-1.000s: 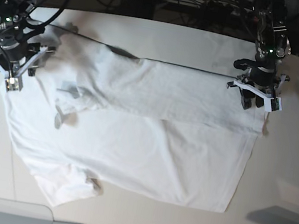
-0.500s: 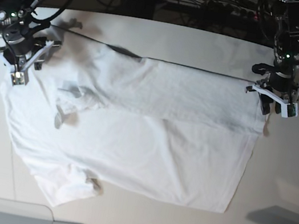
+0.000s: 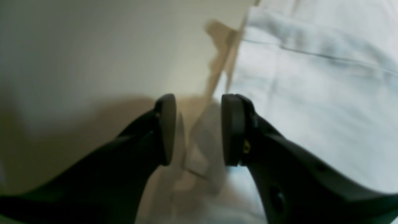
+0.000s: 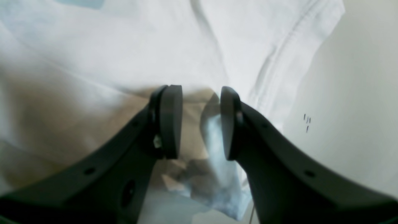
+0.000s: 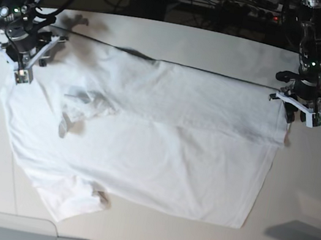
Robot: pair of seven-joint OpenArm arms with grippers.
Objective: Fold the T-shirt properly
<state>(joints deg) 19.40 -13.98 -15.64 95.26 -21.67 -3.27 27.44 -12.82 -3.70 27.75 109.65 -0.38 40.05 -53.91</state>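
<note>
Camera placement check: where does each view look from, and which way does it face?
Base: high, facing the arms across the table; shows both arms and the whole shirt.
Left wrist: on the left arm, down at a shirt edge; shows the left gripper.
Right wrist: on the right arm, down at shirt folds; shows the right gripper.
All share the shirt.

left wrist view: cloth (image 3: pixel 317 109) blurred, cropped right
</note>
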